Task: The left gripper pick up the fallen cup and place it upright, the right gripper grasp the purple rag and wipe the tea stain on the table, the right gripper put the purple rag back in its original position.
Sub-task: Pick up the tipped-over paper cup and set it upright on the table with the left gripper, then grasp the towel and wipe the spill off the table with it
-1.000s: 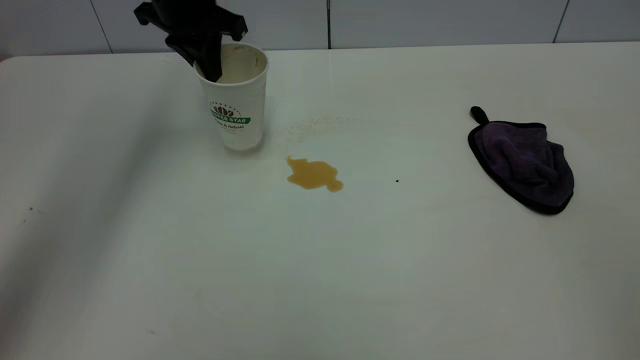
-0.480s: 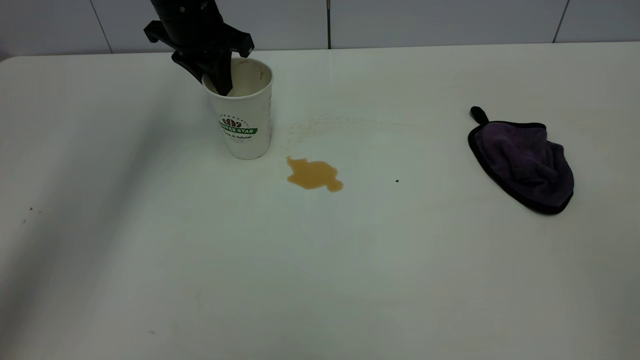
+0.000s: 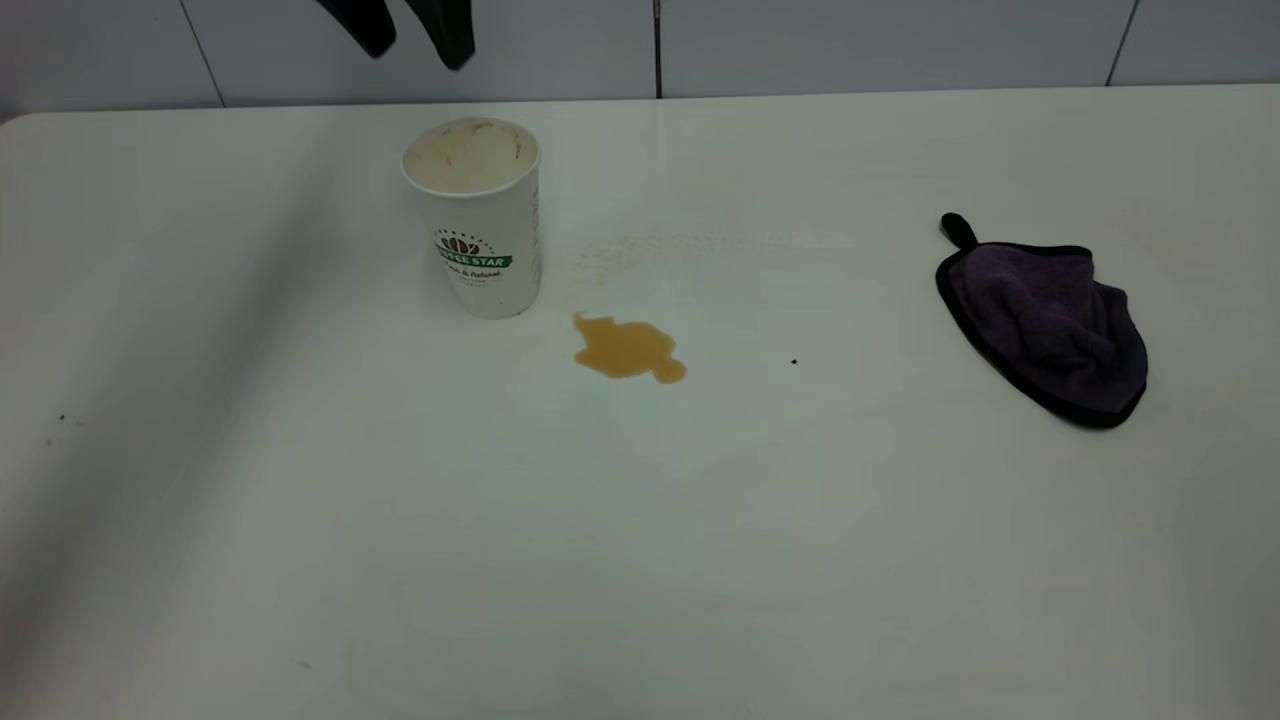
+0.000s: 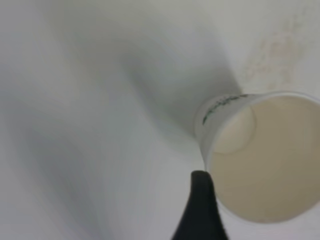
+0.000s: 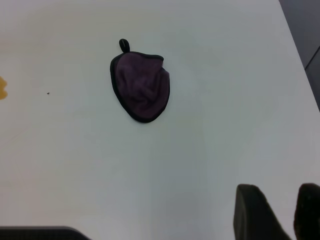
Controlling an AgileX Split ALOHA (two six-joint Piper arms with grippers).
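The cup (image 3: 472,218) stands upright on the table (image 3: 640,540), its tan-stained inside facing up. My left gripper (image 3: 412,35) hangs open well above it, touching nothing. The left wrist view looks down into the cup (image 4: 265,157), with one dark fingertip (image 4: 200,200) beside its rim. The tea stain (image 3: 628,348) lies just right of the cup's base. The purple rag (image 3: 1045,325) lies crumpled at the far right. In the right wrist view the rag (image 5: 141,85) is far from my right gripper (image 5: 277,202), which is open and empty.
A faint dried smear (image 3: 640,250) marks the table behind the stain. A tiny black speck (image 3: 794,362) sits between stain and rag. The tiled wall (image 3: 850,40) runs along the table's far edge. The table's right edge (image 5: 300,55) shows in the right wrist view.
My left gripper set the cup down upright, opened, and rose clear of it toward the top of the view. The rag and stain have not moved.
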